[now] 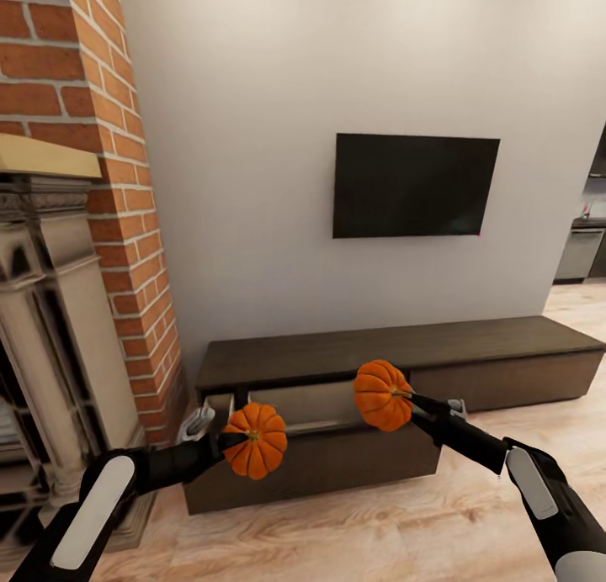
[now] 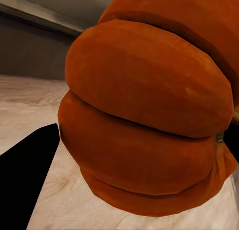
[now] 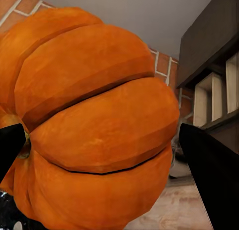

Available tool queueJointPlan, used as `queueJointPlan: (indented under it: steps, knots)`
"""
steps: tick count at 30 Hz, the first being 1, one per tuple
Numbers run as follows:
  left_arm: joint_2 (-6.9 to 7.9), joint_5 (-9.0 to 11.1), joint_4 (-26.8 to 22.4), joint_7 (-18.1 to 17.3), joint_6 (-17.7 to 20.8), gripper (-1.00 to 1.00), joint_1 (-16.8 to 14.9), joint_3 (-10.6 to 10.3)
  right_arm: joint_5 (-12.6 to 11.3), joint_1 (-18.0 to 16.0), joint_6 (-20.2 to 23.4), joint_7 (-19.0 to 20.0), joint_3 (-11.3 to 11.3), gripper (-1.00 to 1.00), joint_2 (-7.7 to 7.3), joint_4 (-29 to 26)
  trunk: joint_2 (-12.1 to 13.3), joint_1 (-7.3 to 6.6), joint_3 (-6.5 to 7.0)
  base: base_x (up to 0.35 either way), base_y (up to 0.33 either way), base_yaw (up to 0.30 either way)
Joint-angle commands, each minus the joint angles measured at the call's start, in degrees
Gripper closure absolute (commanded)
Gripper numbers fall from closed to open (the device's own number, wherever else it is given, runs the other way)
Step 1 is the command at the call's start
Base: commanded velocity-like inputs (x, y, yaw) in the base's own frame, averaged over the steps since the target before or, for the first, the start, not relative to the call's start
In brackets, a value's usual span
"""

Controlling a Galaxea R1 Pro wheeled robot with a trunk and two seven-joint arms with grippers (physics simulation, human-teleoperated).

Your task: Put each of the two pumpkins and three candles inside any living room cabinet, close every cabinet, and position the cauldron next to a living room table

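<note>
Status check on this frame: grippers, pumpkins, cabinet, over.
Left gripper shut on left pumpkin. Right gripper shut on right pumpkin. Both held in front of cabinet, drawer open. Nothing in the way.

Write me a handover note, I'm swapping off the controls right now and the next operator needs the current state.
Left end effector: shut on the left pumpkin.
Right end effector: shut on the right pumpkin.
Both pumpkins are held in the air in front of the cabinet, whose top drawer is open.
Done: both pumpkins picked up, drawer opened.
Left: put pumpkins in, fetch three candles, close the cabinet, set the cauldron beside a table.
</note>
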Motion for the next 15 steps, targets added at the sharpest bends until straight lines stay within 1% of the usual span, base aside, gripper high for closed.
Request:
queueJointPlan:
  steps: [1, 8, 15]
  knots:
    - [0.03, 1.0, -0.1, 0.4, 0.1, 1.00, -0.1, -0.1, -0.6, 0.0, 0.5, 0.0, -0.1, 1.00, 0.01, 0.0, 0.0, 0.02, -0.05, 0.242, -0.241, 0.020]
    - [0.03, 1.0, -0.1, 0.5, 0.1, 1.00, -0.1, -0.8, -0.6, 0.0, 0.5, 0.0, -0.1, 1.00, 0.02, -0.1, 0.0, 0.02, -0.02, 0.242, -0.242, 0.021]
    - [0.03, 1.0, -0.1, 0.5, 0.0, 1.00, -0.1, -0.8, -0.6, 0.0, 0.5, 0.0, -0.1, 1.00, 0.02, 0.0, 0.0, 0.02, 0.21, 0.236, -0.230, 0.177]
